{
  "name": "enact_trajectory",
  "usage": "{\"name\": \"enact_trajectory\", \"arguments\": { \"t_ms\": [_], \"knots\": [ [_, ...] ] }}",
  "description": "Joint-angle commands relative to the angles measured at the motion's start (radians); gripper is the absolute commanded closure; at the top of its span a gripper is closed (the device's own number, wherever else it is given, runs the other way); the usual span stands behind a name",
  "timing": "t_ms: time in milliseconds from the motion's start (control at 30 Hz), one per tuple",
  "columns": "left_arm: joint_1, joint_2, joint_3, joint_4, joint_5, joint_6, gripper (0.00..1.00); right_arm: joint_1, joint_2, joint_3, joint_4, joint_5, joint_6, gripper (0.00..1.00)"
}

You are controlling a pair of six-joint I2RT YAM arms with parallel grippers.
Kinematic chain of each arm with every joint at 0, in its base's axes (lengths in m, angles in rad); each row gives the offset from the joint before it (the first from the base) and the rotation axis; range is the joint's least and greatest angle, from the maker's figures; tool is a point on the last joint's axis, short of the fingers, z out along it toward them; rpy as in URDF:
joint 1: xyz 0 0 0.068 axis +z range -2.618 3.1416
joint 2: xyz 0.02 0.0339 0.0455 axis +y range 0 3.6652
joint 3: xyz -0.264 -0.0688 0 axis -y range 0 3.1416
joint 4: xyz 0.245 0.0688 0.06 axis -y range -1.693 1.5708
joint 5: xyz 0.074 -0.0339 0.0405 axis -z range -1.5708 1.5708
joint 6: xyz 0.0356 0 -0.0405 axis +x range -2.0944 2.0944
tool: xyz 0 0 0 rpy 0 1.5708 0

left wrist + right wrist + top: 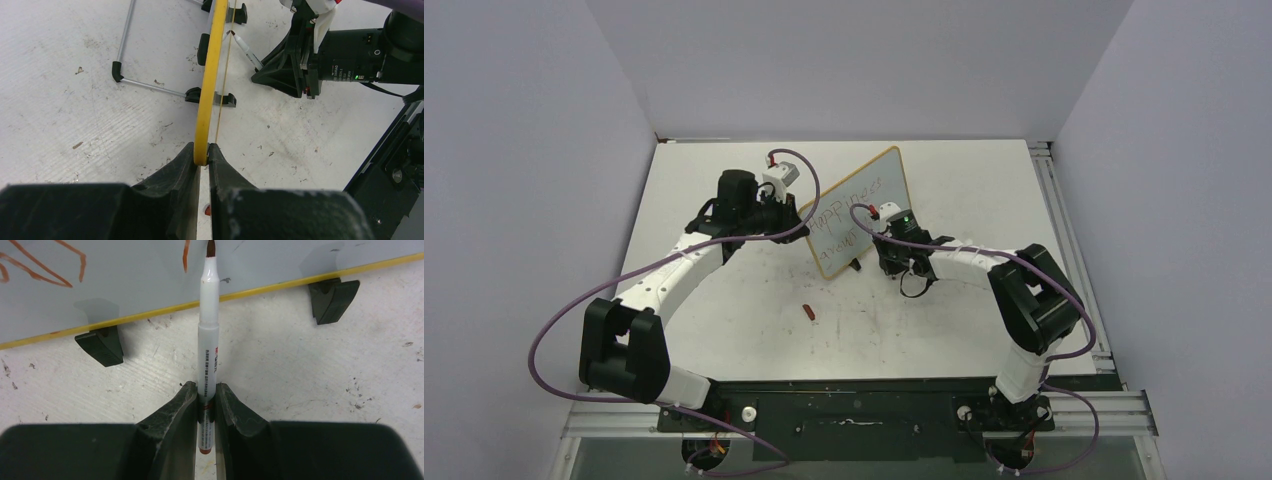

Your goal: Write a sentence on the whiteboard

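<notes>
The whiteboard (886, 175) stands tilted on its feet at mid-table, with the red sentence (849, 203) on it in two slanted lines. My left gripper (803, 226) is shut on the board's yellow frame (210, 75) at its left end (201, 152). My right gripper (886, 246) is shut on a white marker (208, 325), pinched near its rear end (206, 390). The marker's red tip (211, 247) touches the board face beside red strokes (45, 270). The left wrist view shows the board edge-on, with the marker (245, 47) meeting its right face.
A small red marker cap (809, 312) lies on the table in front of the board. Black feet (100, 345) and a wire stand (130, 50) hold the board up. A metal rail (1064, 220) runs along the table's right edge. Walls close in three sides.
</notes>
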Motion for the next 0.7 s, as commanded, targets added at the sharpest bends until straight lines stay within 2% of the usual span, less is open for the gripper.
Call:
{"name": "enact_trajectory", "arguments": {
  "t_ms": [0,300,467,667],
  "knots": [
    [-0.005,-0.039,0.026,0.020,0.016,0.013,1.00,-0.006,-0.009,-0.020,0.026,-0.017,0.010,0.95],
    [-0.005,-0.041,0.025,0.020,0.013,0.013,1.00,-0.004,-0.023,-0.017,0.016,-0.003,0.011,0.95],
    [-0.004,-0.048,0.022,0.017,-0.010,0.011,1.00,-0.003,-0.095,-0.030,0.007,0.036,0.020,0.95],
    [-0.004,-0.054,0.018,0.017,-0.024,0.011,0.79,0.003,-0.213,-0.059,-0.028,0.076,0.034,0.95]
  ]
}}
